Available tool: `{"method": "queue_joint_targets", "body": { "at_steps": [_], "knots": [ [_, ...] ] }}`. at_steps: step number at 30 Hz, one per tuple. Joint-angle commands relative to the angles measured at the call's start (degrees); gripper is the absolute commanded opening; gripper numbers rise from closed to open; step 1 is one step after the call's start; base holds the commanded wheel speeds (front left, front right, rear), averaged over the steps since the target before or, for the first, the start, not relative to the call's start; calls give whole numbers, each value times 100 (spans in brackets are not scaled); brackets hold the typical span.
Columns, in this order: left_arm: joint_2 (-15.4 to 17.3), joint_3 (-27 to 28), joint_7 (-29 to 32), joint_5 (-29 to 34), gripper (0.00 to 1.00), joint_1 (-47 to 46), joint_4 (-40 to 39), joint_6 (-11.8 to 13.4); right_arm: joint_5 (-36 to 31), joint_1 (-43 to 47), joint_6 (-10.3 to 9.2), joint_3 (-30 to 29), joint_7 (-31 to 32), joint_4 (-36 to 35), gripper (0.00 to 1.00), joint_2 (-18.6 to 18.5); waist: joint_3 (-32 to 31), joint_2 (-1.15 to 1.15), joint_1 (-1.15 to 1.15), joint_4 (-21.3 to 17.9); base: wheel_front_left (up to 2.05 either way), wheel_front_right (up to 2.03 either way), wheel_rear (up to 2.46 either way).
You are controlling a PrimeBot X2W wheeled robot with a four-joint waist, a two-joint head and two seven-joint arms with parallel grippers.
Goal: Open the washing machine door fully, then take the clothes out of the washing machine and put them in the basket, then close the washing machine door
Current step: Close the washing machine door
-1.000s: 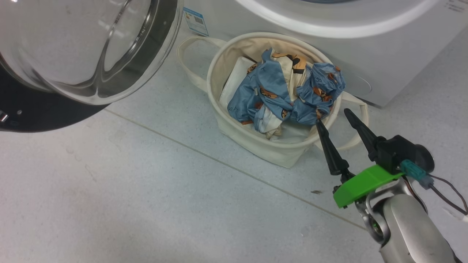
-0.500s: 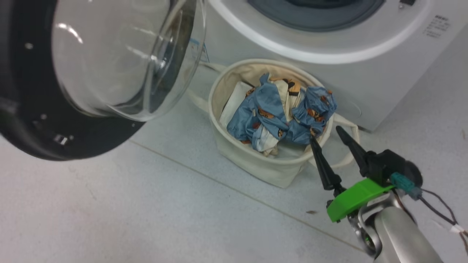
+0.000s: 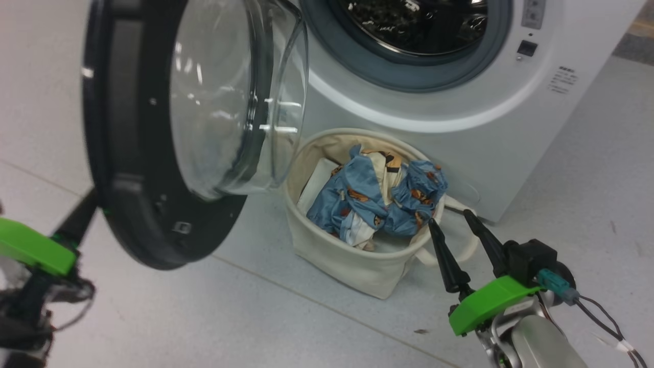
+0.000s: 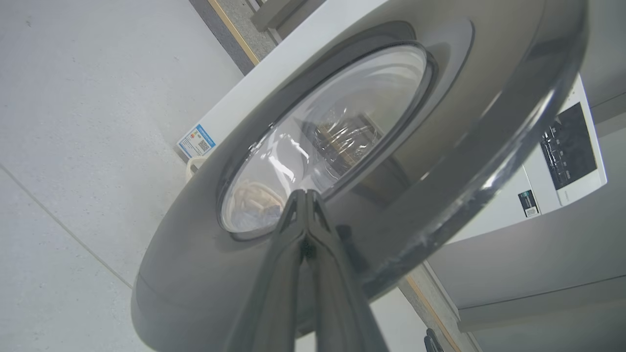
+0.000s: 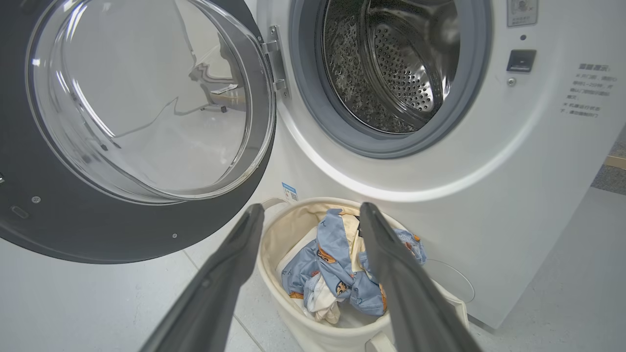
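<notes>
Now blue printed clothes (image 3: 368, 199) sit in cream canvas basket (image 3: 347, 266); nxt swing black-rimmed round glass door (image 3: 133, 204) closed w/ pinched-shut, empty left tool (image 4: 305, 193) at its 8 o'clock; right tool (image 3: 448, 217) wide open, empty.

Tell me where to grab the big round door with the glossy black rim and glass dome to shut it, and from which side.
Take the door by its black rim at the free edge, opposite the silver hinge, probably the longest lever. Come from the outer face, where the shut left gripper is; the glass dome bulges from the inner side.
</notes>
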Motion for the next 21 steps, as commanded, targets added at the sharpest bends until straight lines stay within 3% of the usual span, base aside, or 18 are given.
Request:
{"method": "queue_joint_targets", "body": {
  "at_steps": [1, 10, 15, 21],
  "knots": [
    [168, 94, -4, 69, 0, -87, -345, -41, 58, -43, 5, 77, -85, -126, 100, 89, -114, 0, 0, -100, 0, 0, 0],
    [-261, -643, -594, 748, 0, 183, -1088, -41, 46, 66, 5, -105, -173, -36, 100, 138, -303, 0, 0, -405, 0, 0, 0],
    [-566, -968, -882, 930, 0, 175, -1134, -41, -7, 103, 5, -206, -186, -105, 100, 121, -331, 0, 0, -687, 0, 0, 0],
    [-707, -1186, -1134, 1099, 0, 3, -1028, -41, -33, 77, 5, -229, -192, -173, 100, 129, -245, 0, 0, -1031, 0, 0, 0]
  ]
}}
